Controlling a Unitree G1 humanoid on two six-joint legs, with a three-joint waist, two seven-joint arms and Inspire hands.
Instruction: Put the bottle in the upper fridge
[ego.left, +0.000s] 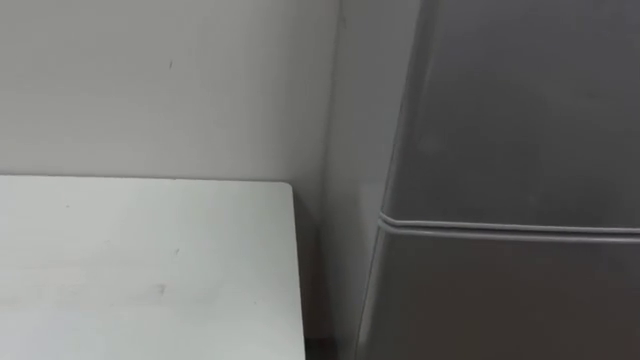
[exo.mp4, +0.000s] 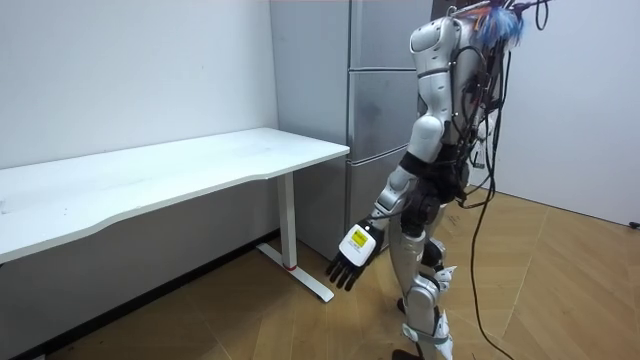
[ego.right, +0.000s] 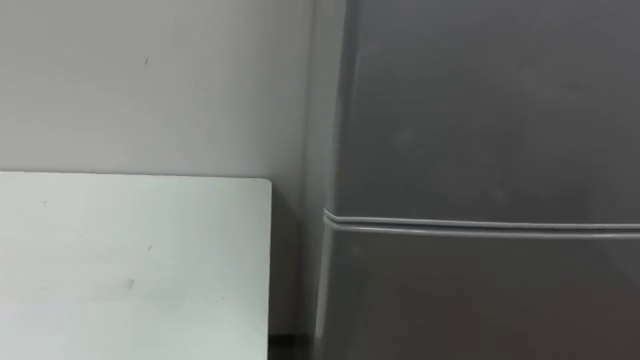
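The robot stands on a wood floor (exo.mp4: 560, 260) made of slanted planks. It faces a tall grey fridge (ego.left: 500, 120). The fridge looks smooth and a bit shiny, like metal. It is shaped like a big box with flat sides. A thin pale line runs across its front, where one door meets the next. All three doors are shut.

Just beside the fridge, on the robot's left, is a white table (ego.left: 150, 270). Its top is flat and smooth, with a square corner near the fridge. There is a thin dark gap between the table and the fridge. In the room view the table is long, with a gently curved front edge, and it stands on thin white legs. Behind it is a plain pale wall (ego.left: 150, 80).

The left hand (exo.mp4: 348, 268) hangs low by the robot's leg, near the end of the table. Its dark fingers point down, straight and a little apart. It holds nothing.

I cannot tell where the bottle is.
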